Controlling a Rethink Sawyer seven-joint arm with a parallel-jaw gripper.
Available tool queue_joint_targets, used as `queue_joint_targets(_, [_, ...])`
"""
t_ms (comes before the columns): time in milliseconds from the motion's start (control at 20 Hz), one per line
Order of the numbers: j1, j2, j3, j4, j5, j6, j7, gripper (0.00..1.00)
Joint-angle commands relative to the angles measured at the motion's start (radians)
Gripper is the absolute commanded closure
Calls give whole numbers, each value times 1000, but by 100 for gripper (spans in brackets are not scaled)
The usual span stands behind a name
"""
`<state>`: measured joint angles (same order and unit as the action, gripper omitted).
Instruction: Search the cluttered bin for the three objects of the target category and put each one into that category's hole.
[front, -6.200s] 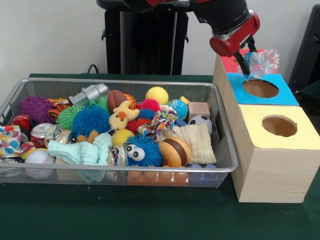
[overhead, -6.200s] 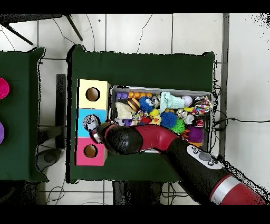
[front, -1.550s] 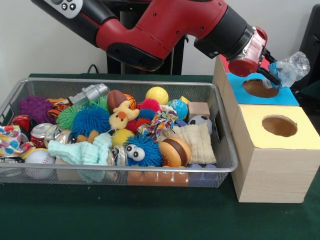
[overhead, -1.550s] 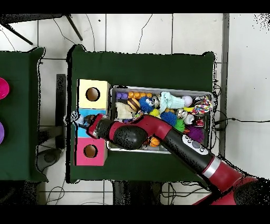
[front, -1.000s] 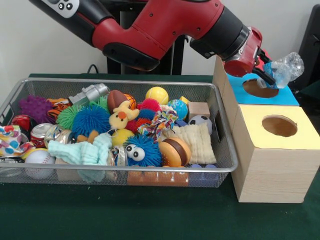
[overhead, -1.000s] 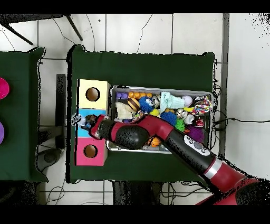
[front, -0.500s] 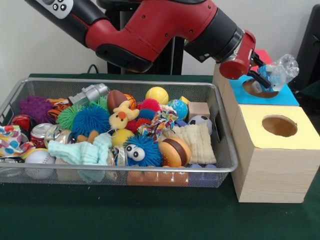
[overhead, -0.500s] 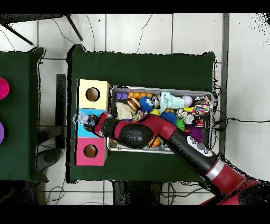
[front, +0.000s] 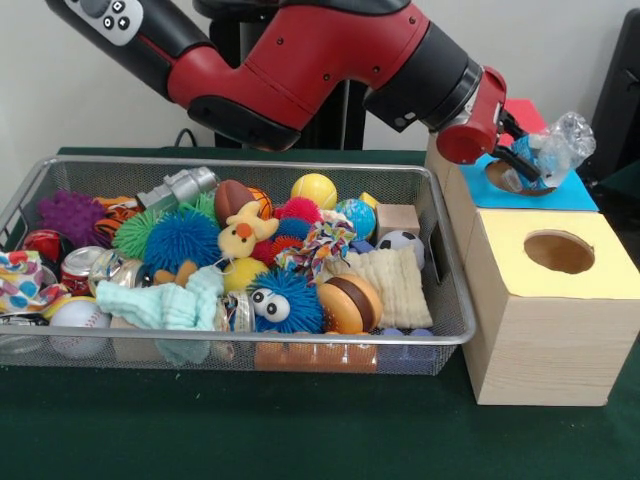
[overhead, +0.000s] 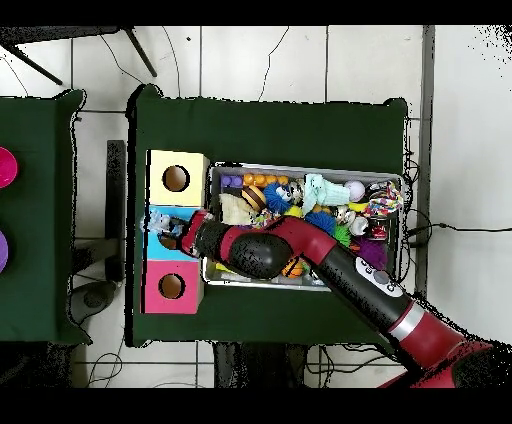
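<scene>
- The table (front: 300, 440) has a green cloth on it; it carries the bin and three boxes.
- The arm (front: 300, 60) reaches from 10 o'clock towards 2 o'clock in the front view, crossing above the bin's far rim.
- The bin (front: 440, 300) is a wire-mesh basket at 9 o'clock, full of toys, just beside the boxes.
- The yellow box (front: 545, 320) stands nearest, the blue box (front: 575, 190) behind it, the red box (front: 525, 112) farthest.
- The gripper (front: 525, 165) hangs over the blue box's hole, clamped on a crumpled clear bottle (front: 555, 145).
- A burger toy (front: 350, 303) lies at the bin's near edge.
</scene>
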<state>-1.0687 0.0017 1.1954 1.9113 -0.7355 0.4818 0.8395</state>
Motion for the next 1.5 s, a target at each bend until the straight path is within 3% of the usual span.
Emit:
queue_joint_targets(50, [-19,51,-41,-170,-41,139,-337,0])
queue_joint_targets(1050, [-33,-9,-24,-150,-8,245,-321,0])
queue_joint_targets(1500, [-25,-114,-7,-129,43,334,-259,0])
